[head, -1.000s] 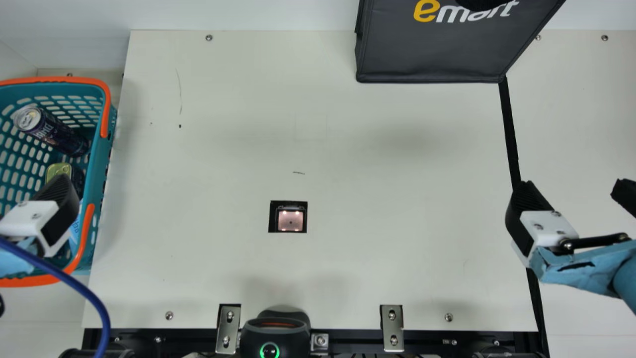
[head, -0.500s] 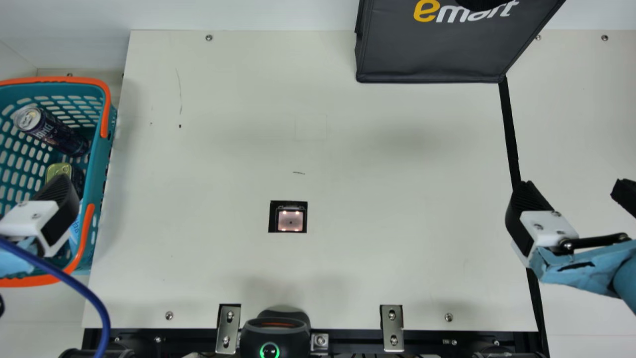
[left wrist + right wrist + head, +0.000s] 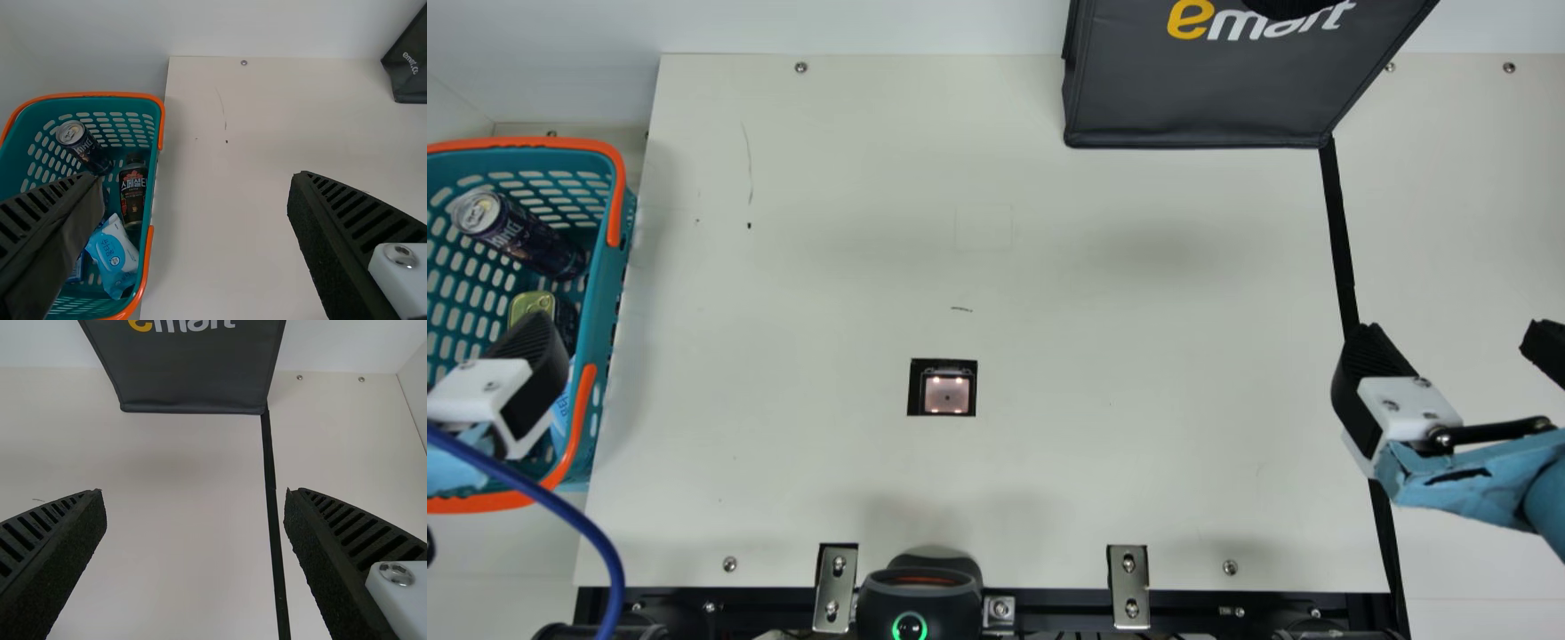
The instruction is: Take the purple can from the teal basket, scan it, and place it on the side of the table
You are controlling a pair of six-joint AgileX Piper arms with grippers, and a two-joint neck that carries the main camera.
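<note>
In the main view my left gripper (image 3: 527, 369) is over the near part of the teal basket (image 3: 609, 293). The dark purple can (image 3: 525, 236) lies tilted inside the basket's far half, its silver top toward the upper left, apart from that gripper. The left wrist view shows the can (image 3: 85, 148) in the basket (image 3: 155, 177) beyond one finger of my left gripper (image 3: 197, 179), which is open and holds nothing. Over the table's right side, my right gripper (image 3: 1451, 331) stands open; the right wrist view has my right gripper (image 3: 195, 495) with an empty gap.
A scanner window (image 3: 947, 394) is set into the cream table (image 3: 1138, 311). A black bag (image 3: 1209, 89) stands at the back right. A dark bottle (image 3: 133, 190) and a blue-white pack (image 3: 115, 255) share the basket. A blue cable (image 3: 560, 508) curves across the near left.
</note>
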